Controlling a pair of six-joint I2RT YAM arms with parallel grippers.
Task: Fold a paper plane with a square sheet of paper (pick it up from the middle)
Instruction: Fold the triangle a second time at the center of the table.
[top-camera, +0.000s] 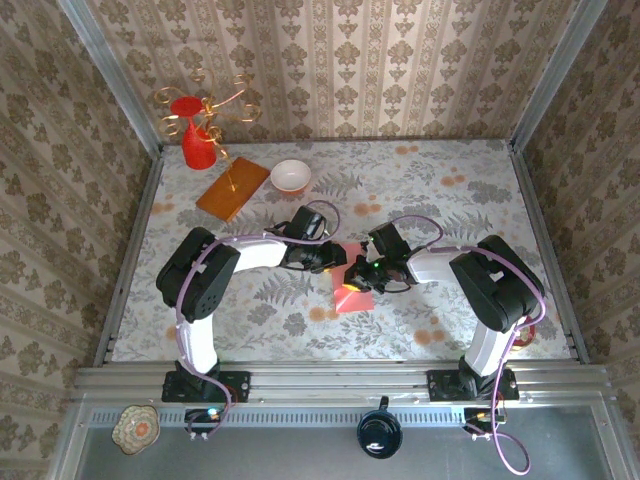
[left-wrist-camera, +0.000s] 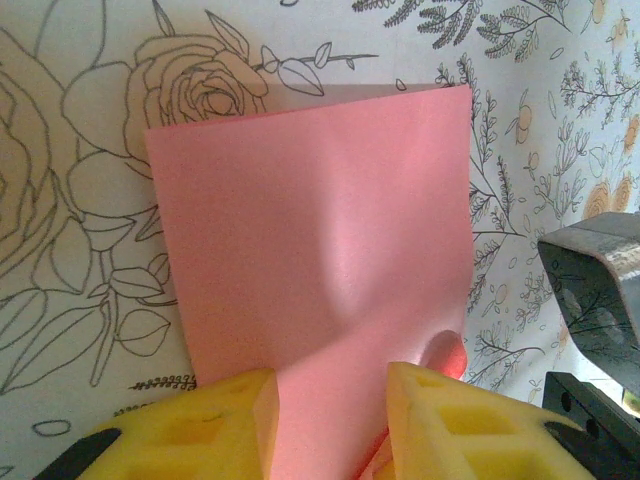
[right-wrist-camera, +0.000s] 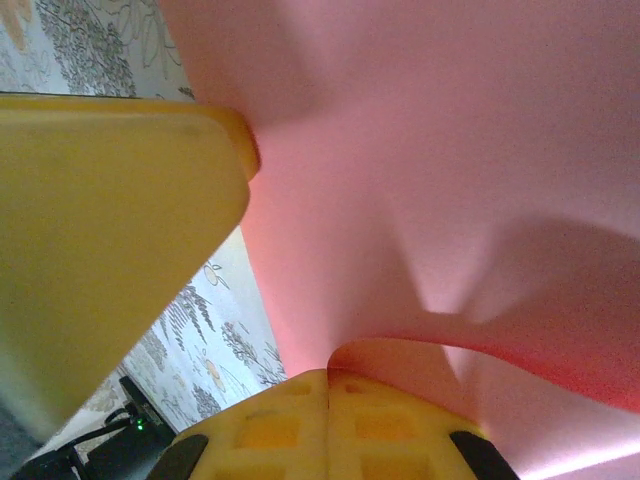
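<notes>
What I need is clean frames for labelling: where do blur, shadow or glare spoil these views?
Left wrist: the sheet of paper is sharp, with a soft shadow across its middle; the yellow fingers are blurred up close. Right wrist: the sheet is very near, soft-focused, with deep shadowed creases. Top external: evenly lit, no glare, the sheet small and partly hidden.

Your paper (left-wrist-camera: 320, 230) looks thin, matt and smooth, softly dented. You see fingers (left-wrist-camera: 440, 420) of yellow moulded plastic, a worktop (top-camera: 450, 200) in smooth printed covering, a wooden board (top-camera: 232, 188), a glossy bowl (top-camera: 291, 176) and metal rails (top-camera: 340, 385).
</notes>
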